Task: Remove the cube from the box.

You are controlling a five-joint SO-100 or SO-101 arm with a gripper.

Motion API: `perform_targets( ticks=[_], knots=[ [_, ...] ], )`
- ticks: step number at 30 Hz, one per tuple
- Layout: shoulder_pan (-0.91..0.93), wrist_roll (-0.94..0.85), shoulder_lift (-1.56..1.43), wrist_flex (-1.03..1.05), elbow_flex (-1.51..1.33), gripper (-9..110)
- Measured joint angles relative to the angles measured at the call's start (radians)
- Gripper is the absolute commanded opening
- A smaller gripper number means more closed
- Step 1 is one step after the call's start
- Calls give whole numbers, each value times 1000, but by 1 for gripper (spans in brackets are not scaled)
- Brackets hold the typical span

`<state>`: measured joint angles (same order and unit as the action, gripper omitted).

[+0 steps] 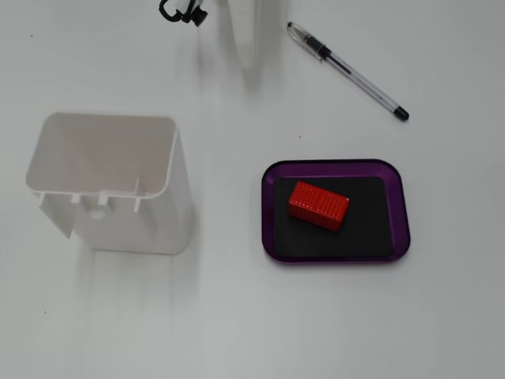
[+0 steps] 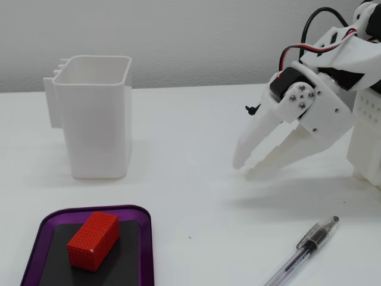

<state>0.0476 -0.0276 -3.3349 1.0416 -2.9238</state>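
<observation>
The red ribbed cube [image 1: 318,206] lies at an angle on the black floor of the purple-rimmed box [image 1: 398,213], right of centre in the fixed view from above. In the fixed view from the side, the cube [image 2: 93,240] and box [image 2: 89,210] sit at the bottom left. My white gripper [image 2: 244,170] hangs at the right, fingers pointing down-left just above the table, jaws together and empty, well away from the box. From above, only its tip [image 1: 251,57] shows at the top edge.
A tall white open-topped container [image 1: 110,189] stands left of the box and also shows in the side view [image 2: 98,119]. A clear ballpoint pen [image 1: 347,71] lies between arm and box and also shows in the side view [image 2: 303,250]. The arm's base fills the right edge there.
</observation>
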Motion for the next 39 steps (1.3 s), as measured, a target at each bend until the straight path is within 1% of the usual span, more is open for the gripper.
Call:
perform_targets(
  ticks=[4, 9, 12, 17, 20, 24, 30, 39],
  knots=[
    [-11, 0, 114, -15, 86, 7],
    [-3, 29, 469, -35, 324, 9],
    [-14, 115, 756, -35, 532, 14],
    [-112, 267, 1216, 6, 922, 22],
    [-156, 359, 1462, 11, 1135, 23],
    [-192, 431, 1720, 11, 1373, 23],
    [-192, 500, 1936, 11, 1545, 24],
    [-196, 508, 2039, -20, 1562, 24]
  ],
)
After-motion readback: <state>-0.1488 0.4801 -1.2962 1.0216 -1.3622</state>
